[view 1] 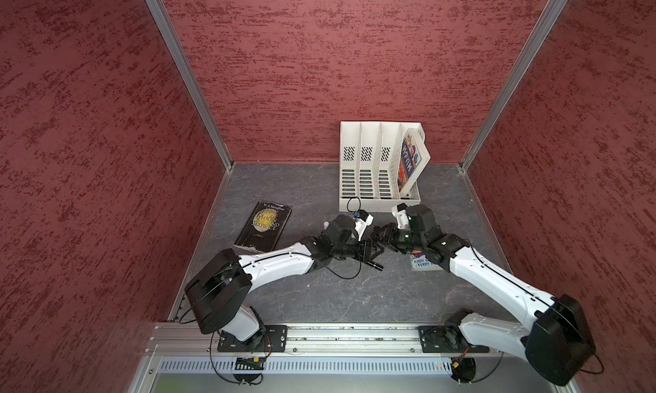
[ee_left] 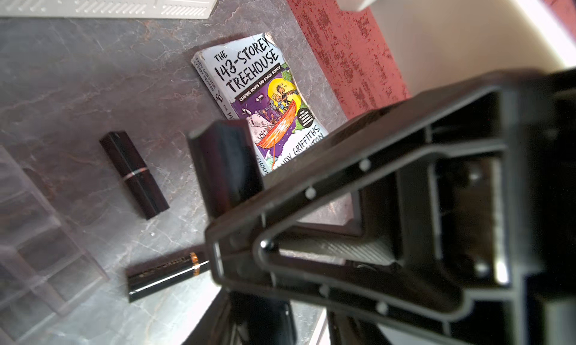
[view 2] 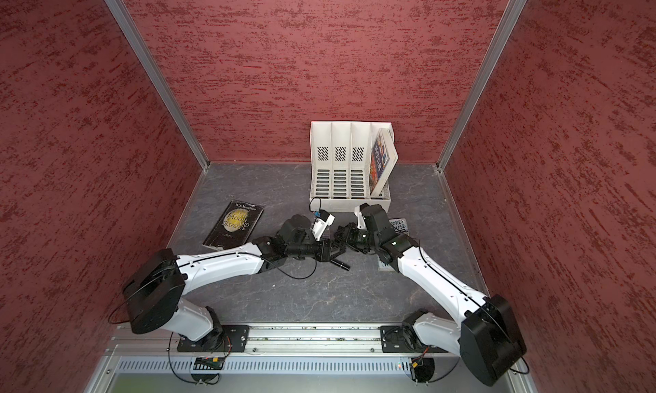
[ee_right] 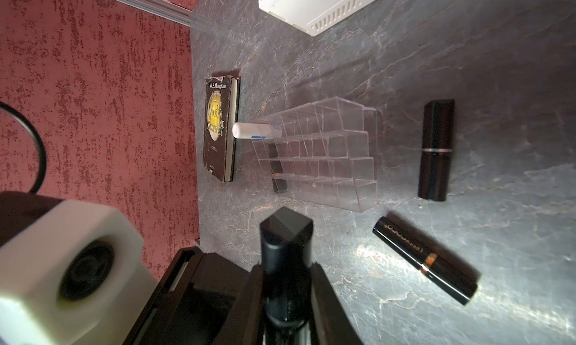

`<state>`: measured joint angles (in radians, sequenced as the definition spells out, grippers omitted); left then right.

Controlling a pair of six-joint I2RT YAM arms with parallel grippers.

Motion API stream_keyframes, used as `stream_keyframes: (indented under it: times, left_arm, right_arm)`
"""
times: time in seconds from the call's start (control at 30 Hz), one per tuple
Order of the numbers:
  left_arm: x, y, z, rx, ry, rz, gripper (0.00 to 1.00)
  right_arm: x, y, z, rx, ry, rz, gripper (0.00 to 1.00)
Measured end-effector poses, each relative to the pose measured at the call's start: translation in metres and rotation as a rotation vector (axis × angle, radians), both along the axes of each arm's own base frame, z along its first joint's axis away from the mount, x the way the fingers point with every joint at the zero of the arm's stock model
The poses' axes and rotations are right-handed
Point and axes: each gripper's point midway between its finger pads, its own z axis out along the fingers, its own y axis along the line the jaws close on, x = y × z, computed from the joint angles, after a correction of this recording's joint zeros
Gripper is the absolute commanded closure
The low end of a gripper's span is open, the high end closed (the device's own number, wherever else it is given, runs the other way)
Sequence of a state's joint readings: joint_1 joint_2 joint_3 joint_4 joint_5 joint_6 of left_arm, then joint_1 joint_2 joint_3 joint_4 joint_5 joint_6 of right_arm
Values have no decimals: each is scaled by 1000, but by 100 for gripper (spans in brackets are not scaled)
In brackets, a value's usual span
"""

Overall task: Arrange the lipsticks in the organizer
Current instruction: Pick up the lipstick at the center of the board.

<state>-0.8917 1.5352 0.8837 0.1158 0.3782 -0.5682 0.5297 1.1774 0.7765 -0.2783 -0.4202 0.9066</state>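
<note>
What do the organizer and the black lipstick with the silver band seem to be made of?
The organizer looks like clear hard plastic, perhaps acrylic: the veined table shows through its thin cell walls. The black lipstick seems glossy plastic, since highlights run along its case; its band looks metallic, maybe only coated.

We take the white file rack (view 1: 369,167) as our mark: it stands at the back of the grey marbled table (view 1: 319,295), by the red wall (view 1: 337,54). A colourful book (view 1: 411,157) leans in its rightmost slot. In front of the rack and off to its left, The Moon and Sixpence (view 1: 263,226) lies flat, cover up. In front of its right end lies The 143-Storey Treehouse (ee_left: 249,75), cover up
</note>
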Motion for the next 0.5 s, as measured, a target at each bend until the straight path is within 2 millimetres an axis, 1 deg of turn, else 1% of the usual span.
stream_keyframes:
  times: [0.13,0.2,0.33,0.43,0.5]
  left_arm:
    - [3,2,-5,23,-6,12,78]
    - [4,4,-7,34,-6,20,82]
    - [6,6,-8,49,-21,23,89]
    - [6,6,-9,59,-45,10,93]
    - [6,6,-8,63,-63,0,95]
  right_arm:
    - [-1,2,2,19,14,-1,82]
    - [-1,2,2,23,19,-5,78]
    - [0,4,1,29,26,-1,69]
    - [-5,7,1,42,43,24,61]
    - [-8,9,2,48,54,42,59]
